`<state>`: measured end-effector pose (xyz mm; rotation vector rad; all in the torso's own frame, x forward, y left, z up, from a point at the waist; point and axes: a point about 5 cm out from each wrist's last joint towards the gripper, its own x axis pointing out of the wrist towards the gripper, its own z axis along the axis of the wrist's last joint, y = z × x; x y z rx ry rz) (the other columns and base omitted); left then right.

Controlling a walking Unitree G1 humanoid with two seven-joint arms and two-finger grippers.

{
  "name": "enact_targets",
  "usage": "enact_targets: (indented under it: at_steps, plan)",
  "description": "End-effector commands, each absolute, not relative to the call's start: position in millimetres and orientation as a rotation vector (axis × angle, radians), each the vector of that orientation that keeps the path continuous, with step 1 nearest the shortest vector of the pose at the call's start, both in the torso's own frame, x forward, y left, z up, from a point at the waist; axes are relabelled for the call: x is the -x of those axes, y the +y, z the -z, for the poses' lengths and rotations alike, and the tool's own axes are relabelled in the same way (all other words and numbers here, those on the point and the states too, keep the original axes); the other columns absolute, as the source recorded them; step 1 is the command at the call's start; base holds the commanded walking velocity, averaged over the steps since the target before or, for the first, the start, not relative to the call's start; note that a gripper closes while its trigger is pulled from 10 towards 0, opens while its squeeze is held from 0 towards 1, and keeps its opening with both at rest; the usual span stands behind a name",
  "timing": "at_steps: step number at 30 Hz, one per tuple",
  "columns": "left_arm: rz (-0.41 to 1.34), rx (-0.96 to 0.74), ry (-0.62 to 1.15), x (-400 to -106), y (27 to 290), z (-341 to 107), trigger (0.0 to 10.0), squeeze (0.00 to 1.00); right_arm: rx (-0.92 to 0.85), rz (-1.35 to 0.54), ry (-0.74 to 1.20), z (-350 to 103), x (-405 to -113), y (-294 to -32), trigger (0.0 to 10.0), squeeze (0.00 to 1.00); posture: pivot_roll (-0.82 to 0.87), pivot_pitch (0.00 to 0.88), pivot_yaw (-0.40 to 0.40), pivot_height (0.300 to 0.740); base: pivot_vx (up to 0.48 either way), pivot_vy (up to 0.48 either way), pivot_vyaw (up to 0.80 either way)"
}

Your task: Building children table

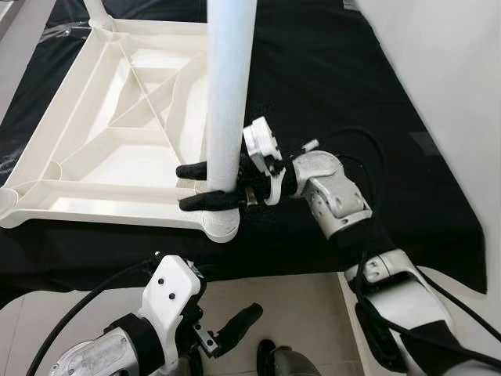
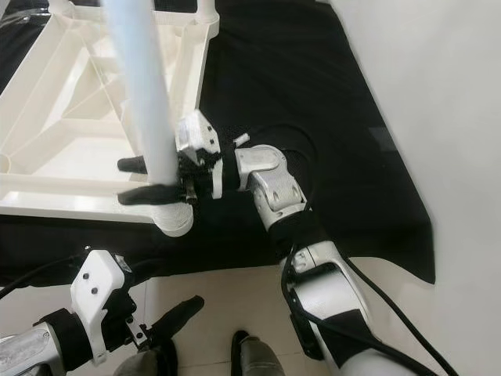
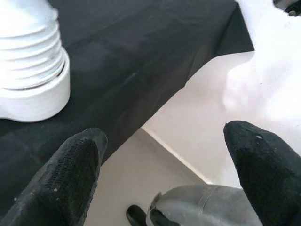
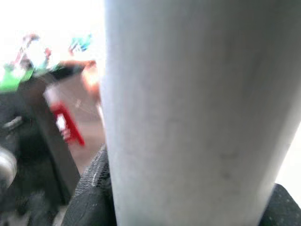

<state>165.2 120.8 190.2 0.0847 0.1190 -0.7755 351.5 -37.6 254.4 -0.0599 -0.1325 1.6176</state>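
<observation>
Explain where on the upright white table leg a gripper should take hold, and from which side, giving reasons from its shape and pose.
Grip the leg low on its round shaft, just above the corner socket, coming in level from the robot's right, over the black cloth. The shaft is smooth and upright, so jaws closing across it hold squarely; the tabletop blocks the other side. The right gripper is placed just so.

Bright, even light in the head views. The table leg (image 1: 228, 86) looks soft and blurry up close. The right wrist view is fuzzy, with white glare behind.
</observation>
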Motion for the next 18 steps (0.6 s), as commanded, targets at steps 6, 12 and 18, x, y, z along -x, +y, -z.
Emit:
enact_targets:
  at_steps: [6, 12, 18]
  plan:
    - [0.785, -0.050, 0.129, -161.1, 118.8, -187.9, 10.0, 0.00, -0.097, -1.459, 0.169, -198.2, -359.0, -48.2, 10.0, 0.00, 0.05, 0.358, -0.083, 0.740, 0.000, 0.000, 0.00]
    - [0.788, -0.046, 0.128, -161.0, 118.4, -188.6, 10.0, 0.00, -0.019, -1.441, 0.054, -198.6, -357.7, -51.0, 10.0, 0.00, 0.05, 0.364, -0.082, 0.740, 0.000, 0.000, 0.00]
    - [0.790, -0.047, 0.128, -160.9, 118.6, -188.8, 10.0, 0.00, 0.112, -1.430, -0.070, -201.5, -354.7, -51.4, 10.0, 0.00, 0.05, 0.366, -0.081, 0.740, 0.000, 0.000, 0.00]
